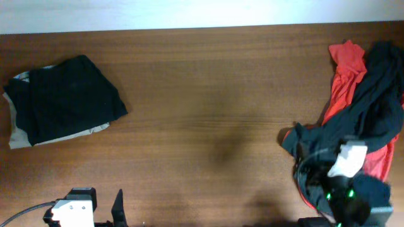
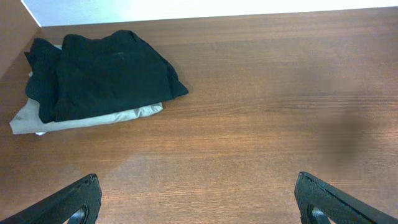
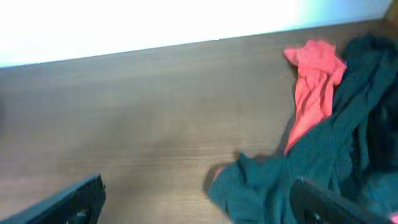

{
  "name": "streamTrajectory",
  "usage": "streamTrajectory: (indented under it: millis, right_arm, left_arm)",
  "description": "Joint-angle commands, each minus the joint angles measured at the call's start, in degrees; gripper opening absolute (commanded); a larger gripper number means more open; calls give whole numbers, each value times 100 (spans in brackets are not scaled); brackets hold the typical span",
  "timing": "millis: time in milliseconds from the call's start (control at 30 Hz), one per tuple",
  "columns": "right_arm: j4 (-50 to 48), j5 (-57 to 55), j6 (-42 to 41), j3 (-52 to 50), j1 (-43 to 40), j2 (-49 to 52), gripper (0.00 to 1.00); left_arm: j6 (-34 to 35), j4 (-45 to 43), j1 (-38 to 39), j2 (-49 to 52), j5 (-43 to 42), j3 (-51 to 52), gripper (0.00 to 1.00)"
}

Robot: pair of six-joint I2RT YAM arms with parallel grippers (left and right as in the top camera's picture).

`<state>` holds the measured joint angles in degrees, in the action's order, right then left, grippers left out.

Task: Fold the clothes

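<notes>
I get even, bright light on the overhead and left wrist feeds. The wall [image 3: 186, 18] beyond the right claw [image 3: 199, 208] blows out to white glare, and that whole feed is blurred, the clothes pile [image 3: 329, 124] ahead-right of it smeared. Overhead and left wrist are sharp; a faint soft shadow [image 2: 354, 134] lies ahead-right of the left claw [image 2: 199, 202].

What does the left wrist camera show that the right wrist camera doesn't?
Only the left wrist view: a folded stack, black over beige. Only the right wrist view: a loose pile of red and dark clothes. Both: the brown table and each camera's own open tool, the left tool and the right tool, holding nothing.
</notes>
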<state>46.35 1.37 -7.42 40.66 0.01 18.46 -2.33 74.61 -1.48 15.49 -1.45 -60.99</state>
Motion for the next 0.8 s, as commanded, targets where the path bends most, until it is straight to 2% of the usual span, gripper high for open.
streamTrajectory:
  millis: [0,33,100,233,333,433,500,767]
  right_arm:
    - [-981,136,13,-1213,37,-1421,99]
    - [-1373,162,13,-1576,37,-1814,99]
    - [-2205,186,13,-2017,39,-1764,99]
    - [-4496,138,280,-3327,35,-1823,99]
    - [-5259,155,297,-4033,37,-1823,99]
    - [-4719,581,1475,-4035,35,-1823,99]
    - [-4249,555,1449,-4035,35,-1823,99]
    - [-4249,553,1449,-4035,35,-1810,99]
  left_arm:
    - [-26,4,-17,-13,37,4,99]
    - [-26,4,-17,-13,39,4,99]
    - [-26,4,-17,-13,37,4,99]
    - [-26,4,-17,-13,39,4,99]
    - [-26,4,-17,-13,37,4,99]
    - [-26,4,-17,-13,39,4,99]
    - [-26,4,-17,-13,39,4,99]
    - [-26,4,-17,-13,39,4,99]
